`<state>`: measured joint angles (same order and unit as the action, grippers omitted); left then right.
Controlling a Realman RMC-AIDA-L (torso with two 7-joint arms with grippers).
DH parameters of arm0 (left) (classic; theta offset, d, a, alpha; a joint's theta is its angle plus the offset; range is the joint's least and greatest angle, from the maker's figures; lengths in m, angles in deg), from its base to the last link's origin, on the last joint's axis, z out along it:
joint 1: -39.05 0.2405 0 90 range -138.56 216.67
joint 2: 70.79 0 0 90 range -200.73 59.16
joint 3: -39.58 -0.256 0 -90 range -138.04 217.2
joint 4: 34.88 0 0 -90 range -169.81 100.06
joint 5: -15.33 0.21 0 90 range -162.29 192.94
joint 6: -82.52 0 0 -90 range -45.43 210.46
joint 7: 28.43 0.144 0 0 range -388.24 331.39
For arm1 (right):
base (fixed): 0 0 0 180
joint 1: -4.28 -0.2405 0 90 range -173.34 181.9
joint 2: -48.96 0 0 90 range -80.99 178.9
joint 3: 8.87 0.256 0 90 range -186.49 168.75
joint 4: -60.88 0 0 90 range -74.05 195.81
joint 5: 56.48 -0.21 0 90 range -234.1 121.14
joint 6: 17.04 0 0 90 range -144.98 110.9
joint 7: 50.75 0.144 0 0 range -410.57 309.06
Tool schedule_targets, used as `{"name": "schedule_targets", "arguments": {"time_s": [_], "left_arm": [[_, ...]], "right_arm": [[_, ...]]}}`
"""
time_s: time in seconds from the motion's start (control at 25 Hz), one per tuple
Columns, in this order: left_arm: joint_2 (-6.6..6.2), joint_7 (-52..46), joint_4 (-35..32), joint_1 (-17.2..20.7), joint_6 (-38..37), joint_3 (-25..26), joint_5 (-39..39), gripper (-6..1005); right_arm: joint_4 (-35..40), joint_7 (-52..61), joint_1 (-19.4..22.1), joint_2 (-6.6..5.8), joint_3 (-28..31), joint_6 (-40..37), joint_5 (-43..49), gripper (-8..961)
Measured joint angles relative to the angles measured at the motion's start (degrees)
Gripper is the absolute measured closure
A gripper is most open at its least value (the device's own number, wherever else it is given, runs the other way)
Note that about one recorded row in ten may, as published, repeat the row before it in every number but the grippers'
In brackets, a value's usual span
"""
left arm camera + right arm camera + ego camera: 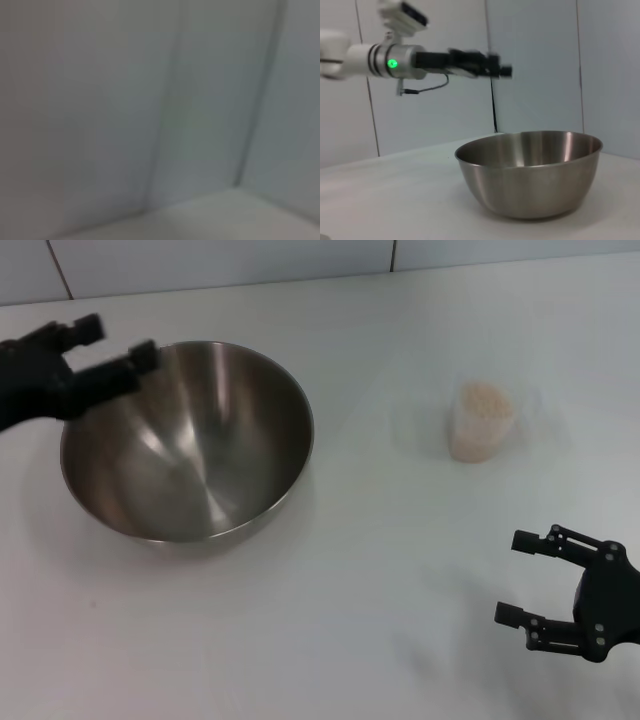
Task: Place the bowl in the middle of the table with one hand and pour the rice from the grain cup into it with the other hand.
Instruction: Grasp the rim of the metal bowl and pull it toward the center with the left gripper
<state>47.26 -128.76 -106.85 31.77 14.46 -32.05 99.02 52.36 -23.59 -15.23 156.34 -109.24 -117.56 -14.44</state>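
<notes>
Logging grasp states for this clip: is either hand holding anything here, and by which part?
Nothing is held. The left hand hovers open above the large stainless-steel bowl's rim; the right hand is open, short of the clear rice-filled grain cup.

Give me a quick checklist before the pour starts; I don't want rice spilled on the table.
1. Bowl upright on the table: ok.
2. Bowl in the middle: not ok, it sits toward the robot's left.
3. Left hand clear of the bowl: ok, open above its far rim.
4. Cup upright, rice inside: ok.
5. Right hand on the cup: not ok, open, nearer than the cup.
</notes>
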Motion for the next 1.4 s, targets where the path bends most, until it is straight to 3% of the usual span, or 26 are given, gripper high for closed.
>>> {"name": "schedule_targets", "arguments": {"time_s": [0.12,0.2,0.36,0.48,0.56,0.8,1.4], "left_arm": [[0.16,-17.5,-6.63,-1.93,4.3,2.21,17.28,152],[0.16,-24.61,-7.31,-4.02,4.73,3.36,25.13,153],[0.16,-29.72,-4.46,-8.49,2.32,6.43,33.28,156],[0.16,-29.72,-4.46,-8.49,2.32,6.43,33.28,157],[0.05,-30.39,0.7,-11.72,2.94,7.95,37.06,159],[0.13,-30.11,5.39,-14.32,4.42,9.77,40.55,162],[-0.01,-30.02,12.73,-17.43,4.56,9.41,41.46,171]], "right_arm": [[0.0,0.0,0.0,0.05,0.0,-0.02,-0.08,127],[0.03,0.0,0.0,0.13,0.0,-0.01,-0.11,127],[0.08,0.0,-0.05,0.18,0.0,0.01,-0.12,127],[0.09,0.0,-0.13,0.18,0.0,-0.04,-0.12,127],[0.07,0.0,-0.18,0.15,0.0,-0.04,-0.12,127],[0.02,0.0,-0.18,0.2,0.0,0.07,-0.12,127],[0.05,0.0,-0.43,0.27,0.0,0.2,0.05,127]]}}
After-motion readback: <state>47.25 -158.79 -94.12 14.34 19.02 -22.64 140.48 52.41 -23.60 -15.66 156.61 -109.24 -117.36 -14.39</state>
